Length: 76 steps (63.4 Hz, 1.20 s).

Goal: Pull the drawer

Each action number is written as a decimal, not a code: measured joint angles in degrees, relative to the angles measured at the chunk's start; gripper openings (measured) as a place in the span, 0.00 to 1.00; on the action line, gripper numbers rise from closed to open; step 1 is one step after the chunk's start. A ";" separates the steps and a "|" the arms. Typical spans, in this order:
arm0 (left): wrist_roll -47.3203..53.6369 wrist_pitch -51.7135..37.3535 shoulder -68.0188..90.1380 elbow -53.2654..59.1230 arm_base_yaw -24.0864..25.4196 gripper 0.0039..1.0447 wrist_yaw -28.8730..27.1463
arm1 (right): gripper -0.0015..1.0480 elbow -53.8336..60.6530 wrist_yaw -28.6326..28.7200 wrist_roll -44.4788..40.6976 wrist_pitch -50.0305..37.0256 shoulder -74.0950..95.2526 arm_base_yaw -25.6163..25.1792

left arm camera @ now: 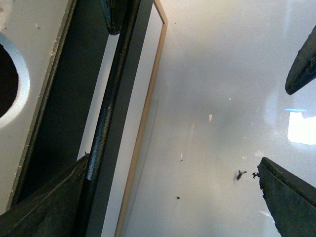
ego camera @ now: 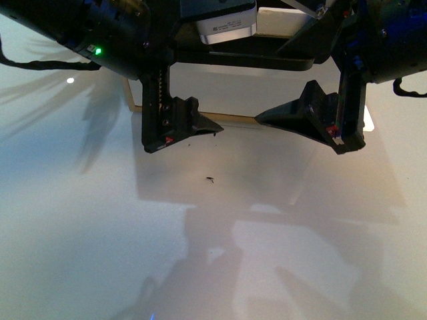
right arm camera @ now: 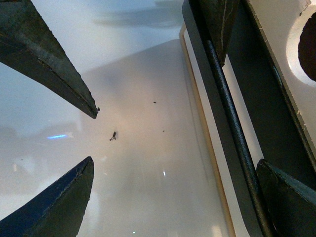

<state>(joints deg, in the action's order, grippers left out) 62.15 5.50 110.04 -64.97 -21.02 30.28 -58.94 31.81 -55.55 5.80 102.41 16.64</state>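
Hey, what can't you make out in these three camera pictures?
Front view: the drawer sits mostly behind the arms; only a wood-edged strip shows.
Left wrist view: the bar handle and notch run past the frame edge.
Front view: specks on the table, too small to identify.

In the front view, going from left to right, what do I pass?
A small green indicator light → left arm's black pointed finger → right arm's black pointed finger.
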 joint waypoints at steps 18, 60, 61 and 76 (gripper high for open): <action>0.79 0.52 -8.59 9.38 0.35 0.93 0.83 | 0.91 7.87 -0.87 0.52 -0.79 -6.54 2.84; -12.59 -14.71 -28.33 23.82 0.11 0.93 1.25 | 0.91 18.58 -1.49 15.04 -11.32 -28.39 -0.87; -13.00 -15.28 -28.89 24.26 0.17 0.93 1.20 | 0.91 18.97 -1.86 15.63 -11.85 -28.98 -1.09; -28.89 -29.44 -45.48 36.94 6.34 0.93 -6.91 | 0.91 30.45 -8.24 26.29 -22.49 -46.97 -9.57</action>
<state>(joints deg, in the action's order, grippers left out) 33.26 -23.94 64.55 -28.03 -14.68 23.38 -28.49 23.57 -29.26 -16.69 55.44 7.07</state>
